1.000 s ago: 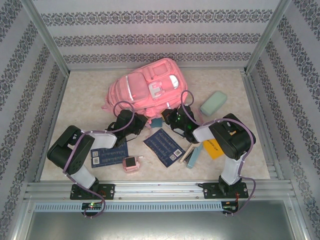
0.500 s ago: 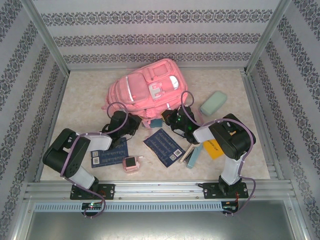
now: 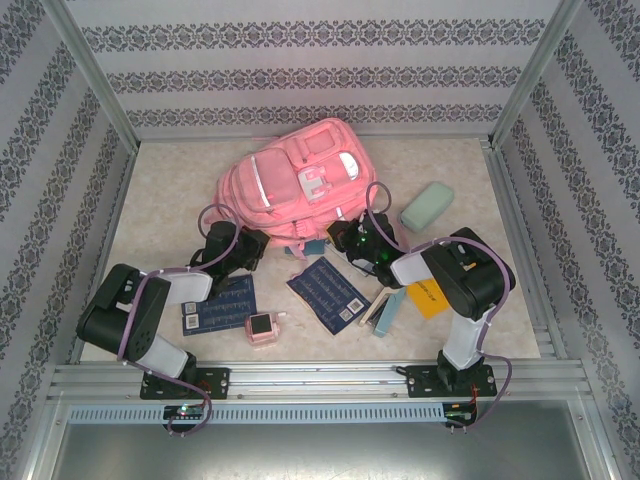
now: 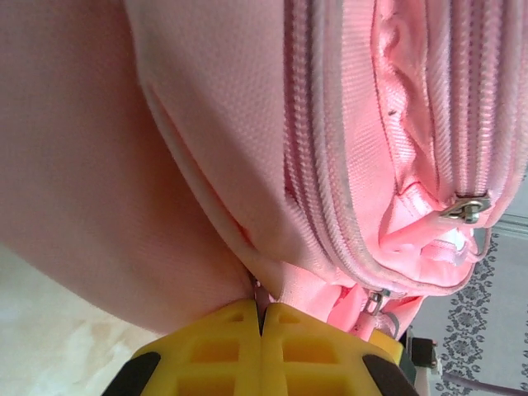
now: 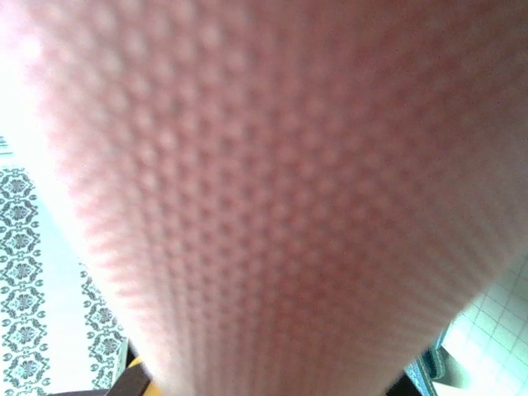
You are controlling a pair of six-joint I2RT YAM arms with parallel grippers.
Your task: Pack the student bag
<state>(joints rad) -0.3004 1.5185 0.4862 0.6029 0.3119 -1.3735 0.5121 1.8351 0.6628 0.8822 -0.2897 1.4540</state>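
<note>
The student bag [image 3: 295, 180], a big pink backpack, lies at the middle back of the table. My left gripper [image 3: 243, 243] is at its near left edge. In the left wrist view its yellow fingers [image 4: 206, 351] are pressed together on a thin bit of the bag at a seam, beside two zip tracks and a metal zip pull [image 4: 466, 208]. My right gripper [image 3: 347, 238] is at the bag's near right edge. Blurred pink mesh fabric [image 5: 272, 190] of the bag runs across the right wrist view down to the jaws and hides them.
Two dark blue booklets [image 3: 330, 292] [image 3: 220, 305] lie in front of the bag. A small pink square gadget [image 3: 263, 328] sits near the front edge. A mint case [image 3: 427, 206], a yellow card [image 3: 425, 297] and a teal book [image 3: 388, 312] lie at the right.
My left arm has swung left along the bag's near edge, staying shut. The bag has shifted and turned a little. The right gripper has barely moved.
</note>
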